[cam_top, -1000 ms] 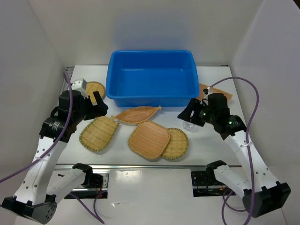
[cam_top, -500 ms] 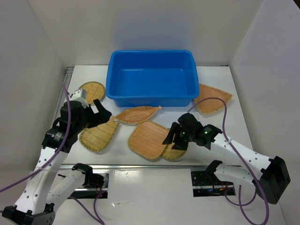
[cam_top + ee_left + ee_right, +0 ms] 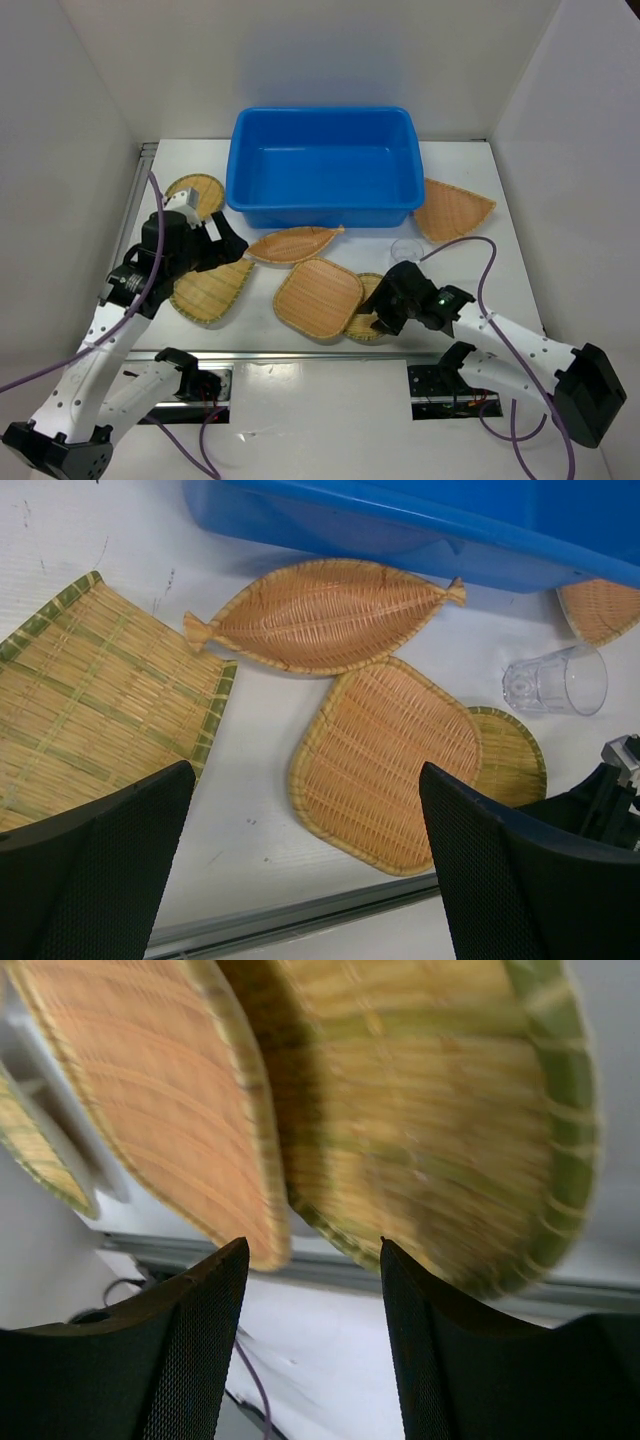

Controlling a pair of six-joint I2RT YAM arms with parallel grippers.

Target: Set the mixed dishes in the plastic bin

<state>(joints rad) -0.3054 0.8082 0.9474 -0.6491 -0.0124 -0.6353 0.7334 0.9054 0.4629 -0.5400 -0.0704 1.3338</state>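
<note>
Beside one blue bin [image 3: 320,212] lie six trays [image 3: 318,297], one cup [image 3: 407,247]; both end effectors [image 3: 305,780] [image 3: 312,1250] spread.

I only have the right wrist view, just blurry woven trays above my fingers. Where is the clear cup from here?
Observer: The clear cup sits on the table, between the blue bin and the right gripper.
Operator: Anything in the bin yet?
Observer: No, the top view shows its floor bare.
Operator: And the left arm?
Observer: The left gripper is open and holds nothing. It hovers by the left tip of the leaf-shaped tray, over the far corner of the green-edged tray.
</note>
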